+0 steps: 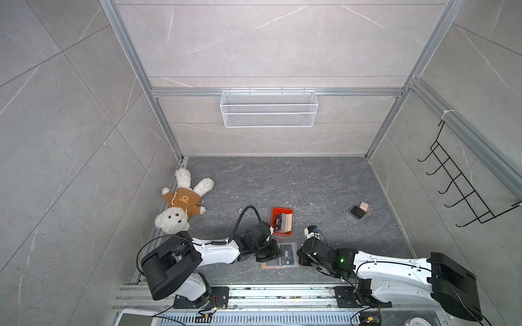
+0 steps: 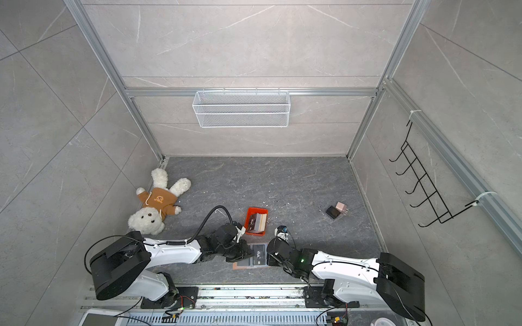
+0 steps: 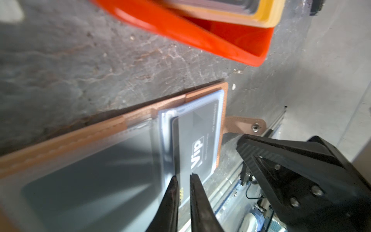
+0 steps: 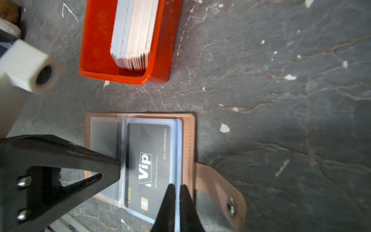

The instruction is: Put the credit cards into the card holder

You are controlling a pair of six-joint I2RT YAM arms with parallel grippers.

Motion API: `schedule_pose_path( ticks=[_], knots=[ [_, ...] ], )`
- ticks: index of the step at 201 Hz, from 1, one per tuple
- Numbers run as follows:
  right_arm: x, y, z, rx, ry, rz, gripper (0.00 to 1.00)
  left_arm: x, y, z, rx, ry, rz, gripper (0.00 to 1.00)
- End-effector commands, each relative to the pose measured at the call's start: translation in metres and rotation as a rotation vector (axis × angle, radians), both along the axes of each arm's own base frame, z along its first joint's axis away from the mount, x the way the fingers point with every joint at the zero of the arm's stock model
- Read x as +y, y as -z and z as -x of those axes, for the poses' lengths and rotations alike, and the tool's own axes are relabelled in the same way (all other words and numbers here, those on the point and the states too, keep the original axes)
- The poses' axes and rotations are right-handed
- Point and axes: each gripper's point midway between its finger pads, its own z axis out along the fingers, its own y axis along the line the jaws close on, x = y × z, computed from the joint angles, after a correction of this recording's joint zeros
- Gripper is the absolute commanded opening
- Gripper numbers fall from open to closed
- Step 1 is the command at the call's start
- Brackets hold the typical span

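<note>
Pinkish-tan leather-look card holder (image 4: 189, 140) lies open on the dark stone-look bench (image 4: 281, 80). One black "VIP" credit card (image 4: 149, 140) sits in its top clear sleeve, apparently almost home.

Left hand (image 3: 183, 177): tips narrowly apart at the card's spine-side edge; whether they grip it cannot be told. Right hand (image 4: 177, 187): tips all but together at the sleeves' outer edge.

Recommended: push the card flat along the sleeve, keep the page pinned and avoid lifting. Other cards (image 4: 134, 34) stand in the orange-red tray (image 4: 94, 40) just beyond.

Black VIP card (image 4: 149, 160) in open card holder (image 4: 188, 140) sleeve
</note>
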Motion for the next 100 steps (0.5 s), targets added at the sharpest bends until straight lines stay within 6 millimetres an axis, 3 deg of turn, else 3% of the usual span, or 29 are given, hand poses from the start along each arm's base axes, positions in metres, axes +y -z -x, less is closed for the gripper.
schedule_pose_path(
  ticks=[1, 100],
  knots=[
    [0.0012, -0.0006, 0.0008, -0.004, 0.006, -0.021, 0.11, 0.0026, 0.0032, -0.0018, -0.025, 0.01, -0.055, 0.16],
    [0.003, 0.0016, 0.0033, 0.003, 0.025, -0.096, 0.14, 0.0004, 0.0071, -0.0007, -0.024, 0.023, -0.095, 0.13]
  ],
)
